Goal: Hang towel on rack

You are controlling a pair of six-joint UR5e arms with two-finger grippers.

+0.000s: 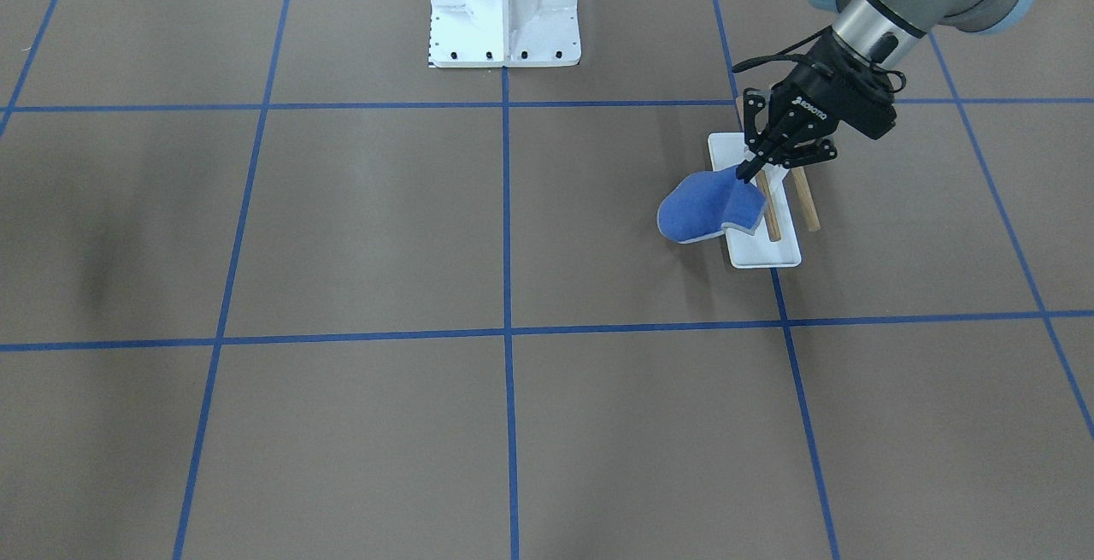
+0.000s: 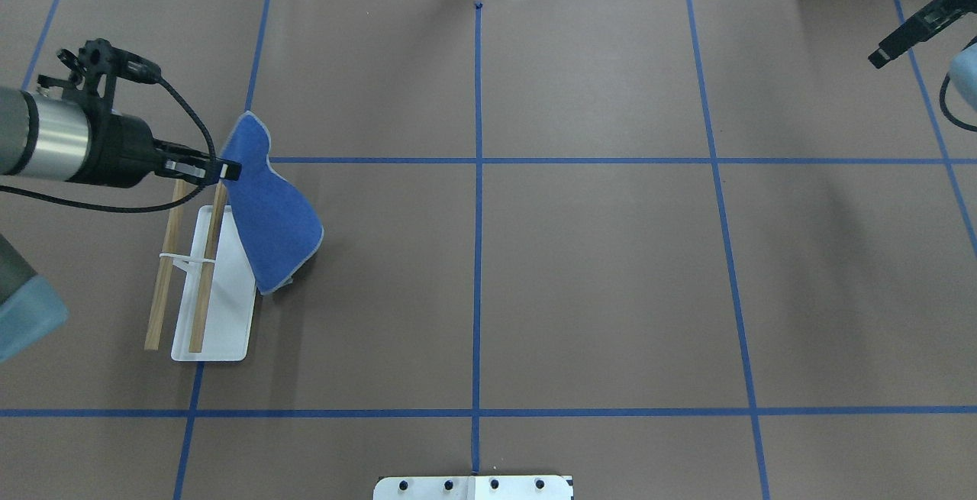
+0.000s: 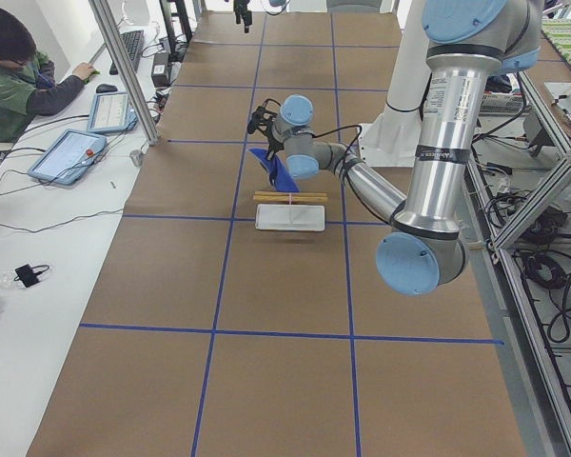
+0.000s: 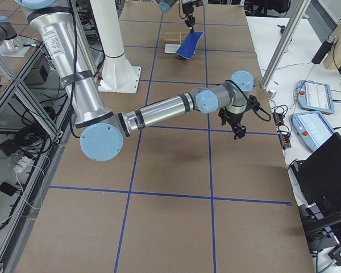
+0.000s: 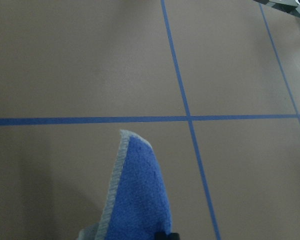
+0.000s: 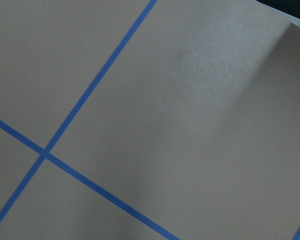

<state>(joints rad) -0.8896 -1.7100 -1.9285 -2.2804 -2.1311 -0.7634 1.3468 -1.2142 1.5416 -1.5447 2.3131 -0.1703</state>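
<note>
we've got the big brown table point(image 2: 595, 279) with its blue tape lines point(image 2: 477, 256), and the left arm point(image 2: 61, 141) reaching in above the rack point(image 2: 225, 332). the rack stands on the robot's left half of the table, and nothing lies across its two wooden rods point(image 2: 162, 286). the towel point(image 2: 271, 217) hangs in the air from its top edge, just beside the inner rod, not draped over either one. the left gripper point(image 2: 229, 170) has its jaws clamped on that top edge. the right gripper point(image 2: 879, 57) is well apart, over the far right corner. its jaws are wide apart.
</note>
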